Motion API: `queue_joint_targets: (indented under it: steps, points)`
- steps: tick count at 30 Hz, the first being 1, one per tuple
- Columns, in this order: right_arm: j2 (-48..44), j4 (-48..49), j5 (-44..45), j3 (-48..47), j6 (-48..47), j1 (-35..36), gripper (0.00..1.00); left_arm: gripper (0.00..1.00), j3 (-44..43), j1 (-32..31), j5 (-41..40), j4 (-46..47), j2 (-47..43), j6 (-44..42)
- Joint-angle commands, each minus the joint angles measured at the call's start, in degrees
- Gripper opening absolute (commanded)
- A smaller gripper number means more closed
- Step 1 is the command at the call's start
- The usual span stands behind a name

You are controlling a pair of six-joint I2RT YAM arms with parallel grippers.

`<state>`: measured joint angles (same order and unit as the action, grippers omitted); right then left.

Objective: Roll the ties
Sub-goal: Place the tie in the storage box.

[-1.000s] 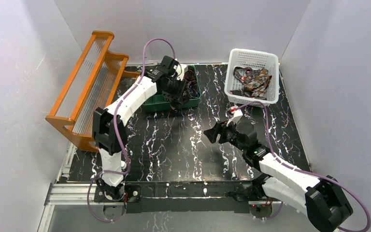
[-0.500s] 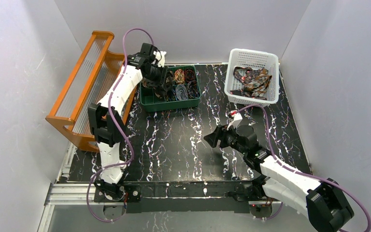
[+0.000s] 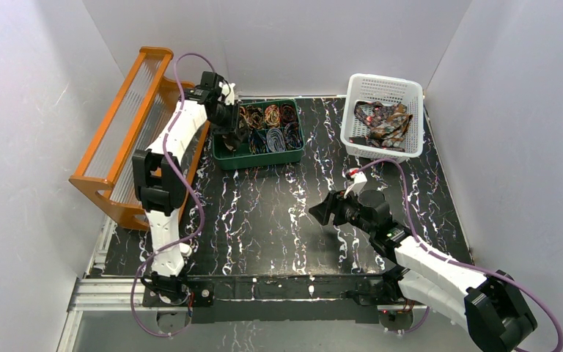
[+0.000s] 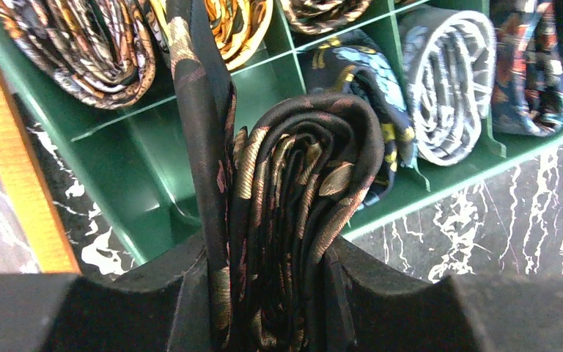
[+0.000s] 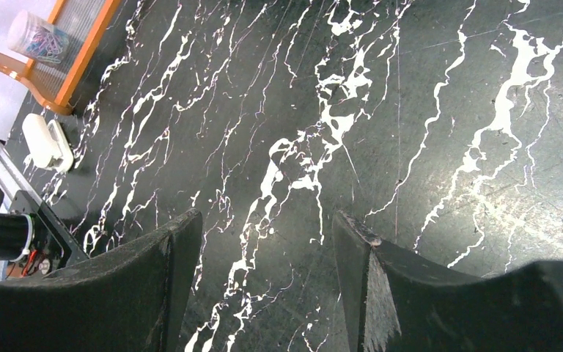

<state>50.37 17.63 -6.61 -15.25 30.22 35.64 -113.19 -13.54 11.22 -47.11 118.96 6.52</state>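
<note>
The left pincer [image 3: 232,130] has swung left over the tray [image 3: 253,158], pinching a rolled tie [image 4: 300,183]; the right pincer [image 5: 264,242] hovers spread above the tabletop [image 5: 410,110].

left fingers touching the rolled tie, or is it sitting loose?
Touching. The left wrist view shows the rolled tie wedged between both fingers, with its fabric pressed against the inner face of each.

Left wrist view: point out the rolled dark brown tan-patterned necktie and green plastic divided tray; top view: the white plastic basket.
rolled dark brown tan-patterned necktie [image 4: 300,213], left wrist view, middle of coil
green plastic divided tray [image 4: 146,183], left wrist view, inside the empty compartment
white plastic basket [image 3: 385,88], top external view, far wall
</note>
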Motion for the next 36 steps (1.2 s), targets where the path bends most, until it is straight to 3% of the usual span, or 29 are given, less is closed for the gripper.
queue_joint_targets:
  steps: [1, 9, 18, 36]
  points:
    - [-0.3, 0.3, -0.7, 0.3, 0.6, -0.1, 0.74, 0.24, -1.1, 0.4, 2.2, 0.2, 3.2, 1.5]
    - [-0.5, 0.7, -0.5, 1.1, 1.0, -0.1, 0.74, 0.24, -1.5, 0.6, 3.1, -0.1, 6.4, 3.5]
    - [0.3, 1.0, -0.8, 0.8, 1.1, -0.1, 0.74, 0.22, -0.1, 0.5, -5.6, 0.8, 6.0, 9.2]
    - [0.9, 1.4, -1.2, 1.1, 1.3, -0.1, 0.74, 0.18, 8.7, 0.5, -10.4, 9.4, -1.0, 19.5]
